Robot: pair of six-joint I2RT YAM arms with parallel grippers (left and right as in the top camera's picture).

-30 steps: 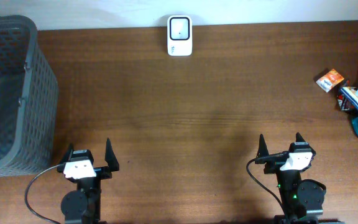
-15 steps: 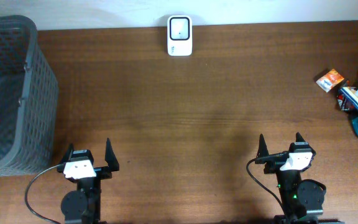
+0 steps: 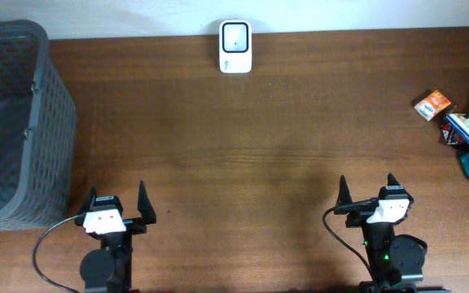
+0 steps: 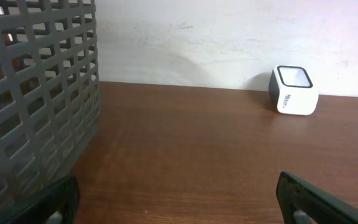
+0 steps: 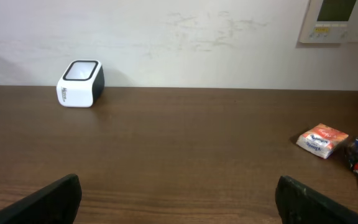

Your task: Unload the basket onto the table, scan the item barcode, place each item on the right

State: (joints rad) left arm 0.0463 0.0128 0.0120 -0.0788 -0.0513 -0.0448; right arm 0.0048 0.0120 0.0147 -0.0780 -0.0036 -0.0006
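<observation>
Small flat orange packet (image 3: 433,104) at the far right looks light, crinkly and kinda slippery, probably best pinched across its narrow width; left gripper (image 3: 116,200) and right gripper (image 3: 366,190) both gape wide, empty.

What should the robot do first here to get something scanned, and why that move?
Probably reach the right fingers toward the orange packet at the far right. The right fingers and the left fingers both stand open and empty. The items lie on the right side, nearest that arm, and nothing sits in front of the white scanner yet.
</observation>
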